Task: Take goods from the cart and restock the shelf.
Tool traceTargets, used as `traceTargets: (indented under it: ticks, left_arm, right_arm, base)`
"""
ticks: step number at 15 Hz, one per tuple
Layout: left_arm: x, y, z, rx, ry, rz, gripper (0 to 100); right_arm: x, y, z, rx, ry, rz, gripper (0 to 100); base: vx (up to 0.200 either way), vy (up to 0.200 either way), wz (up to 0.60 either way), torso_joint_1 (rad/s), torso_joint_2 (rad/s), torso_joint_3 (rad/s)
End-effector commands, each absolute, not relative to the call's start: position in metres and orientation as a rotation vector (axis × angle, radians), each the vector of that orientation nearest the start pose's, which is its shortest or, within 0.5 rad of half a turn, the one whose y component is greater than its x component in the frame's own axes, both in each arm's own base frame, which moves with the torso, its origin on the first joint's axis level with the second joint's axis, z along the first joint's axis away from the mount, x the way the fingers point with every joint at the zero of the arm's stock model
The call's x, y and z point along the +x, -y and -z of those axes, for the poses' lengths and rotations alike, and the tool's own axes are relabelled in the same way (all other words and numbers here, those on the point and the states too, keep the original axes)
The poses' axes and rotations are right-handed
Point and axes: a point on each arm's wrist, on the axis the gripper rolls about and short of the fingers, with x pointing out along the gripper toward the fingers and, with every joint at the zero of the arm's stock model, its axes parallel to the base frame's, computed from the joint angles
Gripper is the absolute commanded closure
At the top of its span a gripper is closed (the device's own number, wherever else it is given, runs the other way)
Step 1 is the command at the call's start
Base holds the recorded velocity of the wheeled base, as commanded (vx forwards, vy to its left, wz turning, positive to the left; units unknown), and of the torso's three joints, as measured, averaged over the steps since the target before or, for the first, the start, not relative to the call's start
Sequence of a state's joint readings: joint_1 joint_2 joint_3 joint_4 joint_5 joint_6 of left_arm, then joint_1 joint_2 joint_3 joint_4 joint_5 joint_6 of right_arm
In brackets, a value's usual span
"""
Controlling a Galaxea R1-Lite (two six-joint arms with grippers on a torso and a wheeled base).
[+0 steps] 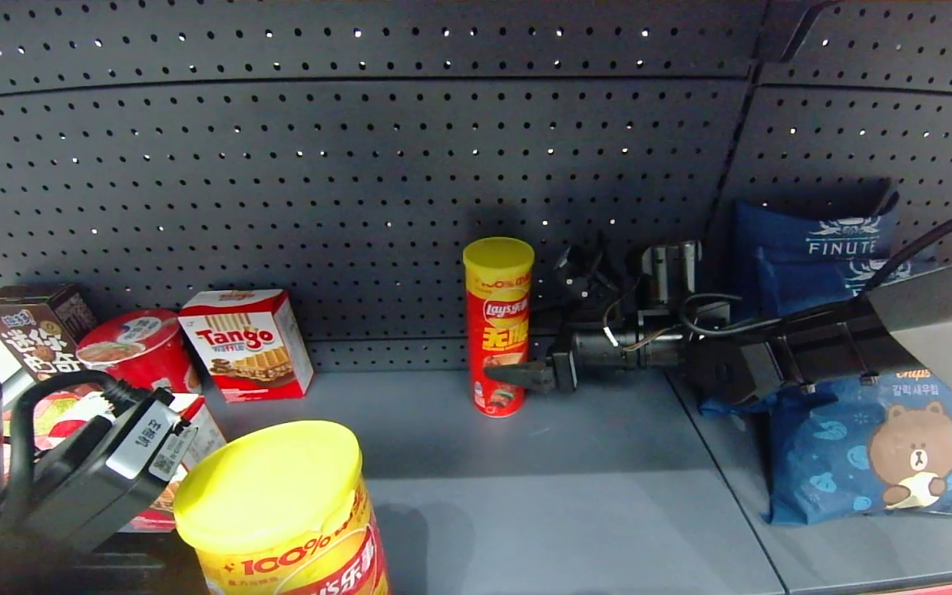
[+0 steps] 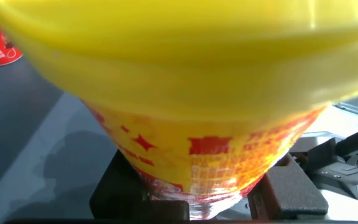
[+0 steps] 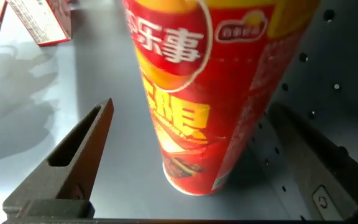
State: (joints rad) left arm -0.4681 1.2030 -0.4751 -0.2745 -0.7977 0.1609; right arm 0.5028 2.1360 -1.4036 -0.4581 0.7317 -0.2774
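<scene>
A red chips can with a yellow lid (image 1: 498, 326) stands upright on the grey shelf (image 1: 575, 471), close to the pegboard back. My right gripper (image 1: 525, 357) is open around its lower half; in the right wrist view the can (image 3: 185, 93) stands between the fingers (image 3: 82, 155) with a gap on each side. A second chips can (image 1: 282, 516) is held low at the front left, and its yellow lid looms large in the left wrist view (image 2: 185, 56). My left gripper (image 2: 210, 199) is shut on that can's lower body.
At the left of the shelf stand a wafer box (image 1: 246, 343), a red cup-noodle tub (image 1: 133, 347) and a brown snack box (image 1: 34, 326). Blue snack bags (image 1: 864, 450) lie at the right under my right arm. Bare shelf lies in front of the standing can.
</scene>
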Motion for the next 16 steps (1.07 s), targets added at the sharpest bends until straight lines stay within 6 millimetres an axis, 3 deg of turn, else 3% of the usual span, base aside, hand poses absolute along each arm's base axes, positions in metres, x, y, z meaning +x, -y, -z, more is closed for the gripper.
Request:
traceTargets:
  ticks: [1, 12, 13, 16]
  left_arm:
    - [0.135, 0.086, -0.178, 0.056, -0.375, 1.277, 100]
    - [0.134, 0.086, -0.177, 0.056, -0.379, 1.275, 100]
    - [0.134, 0.086, -0.177, 0.056, -0.379, 1.275, 100]
    - [0.134, 0.086, -0.177, 0.056, -0.379, 1.275, 100]
  right_arm:
    - [0.377, -0.225, -0.158, -0.205, -0.135, -1.260, 0]
    - [0.390, -0.244, -0.143, -0.205, -0.121, -1.295, 0]
    - [0.389, -0.245, -0.141, -0.203, -0.124, -1.301, 100]
    - [0.390, -0.245, -0.140, -0.206, -0.109, -1.308, 100]
  base:
    - [0.000, 0.000, 0.00, 0.000, 0.00, 0.000]
    - [0.000, 0.000, 0.00, 0.000, 0.00, 0.000]
    - [0.000, 0.000, 0.00, 0.000, 0.00, 0.000]
    - [0.000, 0.000, 0.00, 0.000, 0.00, 0.000]
